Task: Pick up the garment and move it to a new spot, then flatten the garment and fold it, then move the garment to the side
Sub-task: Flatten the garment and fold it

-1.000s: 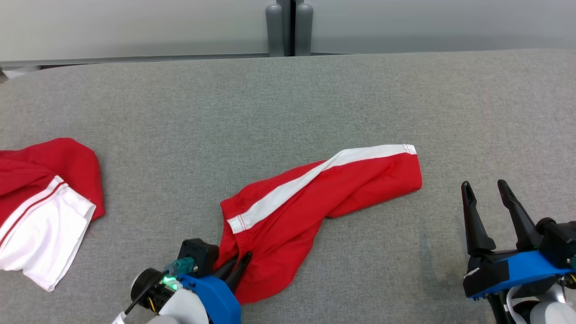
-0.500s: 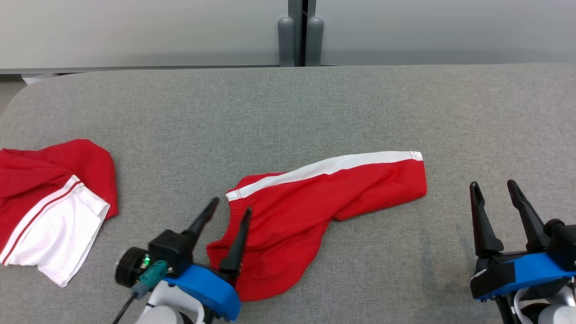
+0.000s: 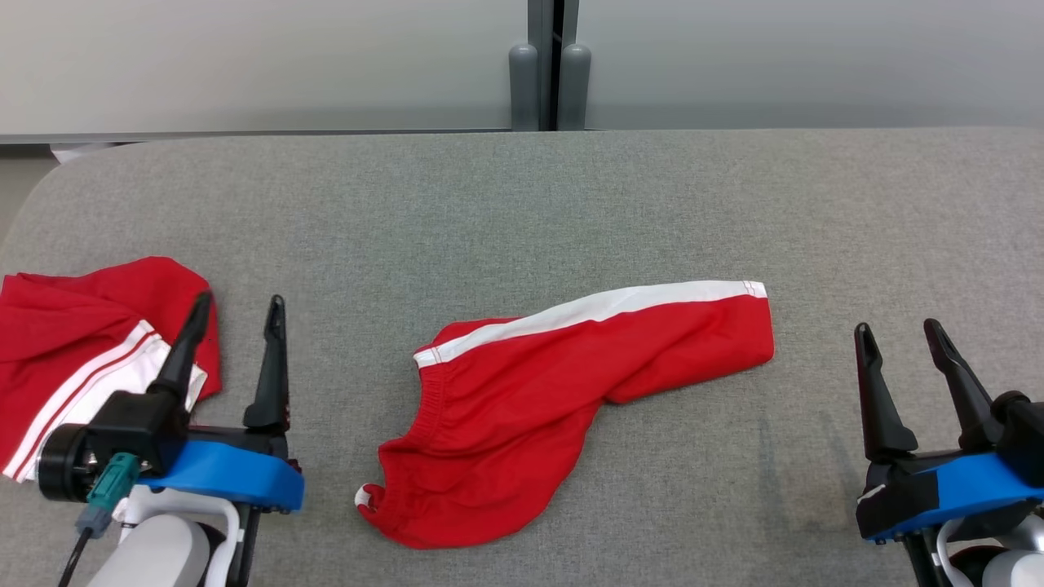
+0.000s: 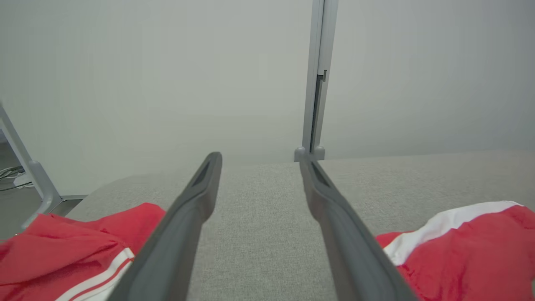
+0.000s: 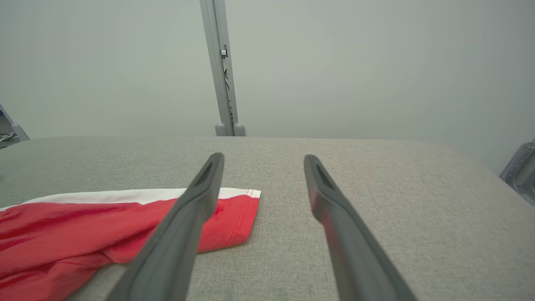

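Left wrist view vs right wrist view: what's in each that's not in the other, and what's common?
Left wrist: a second red-and-white garment at lower left, a grey frame leg beyond the table's corner, and the left gripper.
Right wrist: the hemmed leg end of the red garment, a grey fitting off the table's edge, and the right gripper.
Shared: that red garment with its white stripe, the grey table, the grey post against the pale wall, and open jaws holding nothing.

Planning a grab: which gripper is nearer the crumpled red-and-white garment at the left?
Left. The left gripper hangs at the right edge of the garment; the right gripper sits far beyond the red shorts.
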Robot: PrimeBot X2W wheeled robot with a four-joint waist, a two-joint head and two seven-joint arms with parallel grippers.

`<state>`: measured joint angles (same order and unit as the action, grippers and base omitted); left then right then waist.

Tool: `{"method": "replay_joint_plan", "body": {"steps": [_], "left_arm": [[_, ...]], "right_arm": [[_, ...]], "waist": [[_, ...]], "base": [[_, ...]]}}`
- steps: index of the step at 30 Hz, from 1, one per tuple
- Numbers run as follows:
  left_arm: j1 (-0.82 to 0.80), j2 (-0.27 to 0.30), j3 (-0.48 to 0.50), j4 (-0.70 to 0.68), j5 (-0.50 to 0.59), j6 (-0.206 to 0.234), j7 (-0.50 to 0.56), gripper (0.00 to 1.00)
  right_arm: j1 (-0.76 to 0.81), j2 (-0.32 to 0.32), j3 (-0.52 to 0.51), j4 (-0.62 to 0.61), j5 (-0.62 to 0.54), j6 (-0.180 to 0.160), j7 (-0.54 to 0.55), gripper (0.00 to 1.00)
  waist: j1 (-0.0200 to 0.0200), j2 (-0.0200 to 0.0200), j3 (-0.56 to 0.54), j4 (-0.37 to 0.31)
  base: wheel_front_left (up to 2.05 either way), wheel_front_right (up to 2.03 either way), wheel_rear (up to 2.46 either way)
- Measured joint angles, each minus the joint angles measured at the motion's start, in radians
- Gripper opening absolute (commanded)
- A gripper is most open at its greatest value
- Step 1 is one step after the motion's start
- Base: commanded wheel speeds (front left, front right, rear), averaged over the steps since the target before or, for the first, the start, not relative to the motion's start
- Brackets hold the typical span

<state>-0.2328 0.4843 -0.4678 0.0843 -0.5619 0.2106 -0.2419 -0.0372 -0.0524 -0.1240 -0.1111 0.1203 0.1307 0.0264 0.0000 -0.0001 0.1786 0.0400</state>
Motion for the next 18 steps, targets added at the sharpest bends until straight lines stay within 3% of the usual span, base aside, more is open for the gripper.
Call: {"method": "replay_joint_plan", "body": {"steps": [18], "left_arm": [[0.051, 0.011, 0.032, 0.002, 0.008, -0.011, -0.017, 1.0]], "right_arm": [[0.003, 0.0, 0.007, -0.02, 0.0, 0.0, 0.012, 1.0]], "waist": [[0.0, 0.0001, 0.007, -0.002]], "base": [[0.0, 0.0, 0.0]]}}
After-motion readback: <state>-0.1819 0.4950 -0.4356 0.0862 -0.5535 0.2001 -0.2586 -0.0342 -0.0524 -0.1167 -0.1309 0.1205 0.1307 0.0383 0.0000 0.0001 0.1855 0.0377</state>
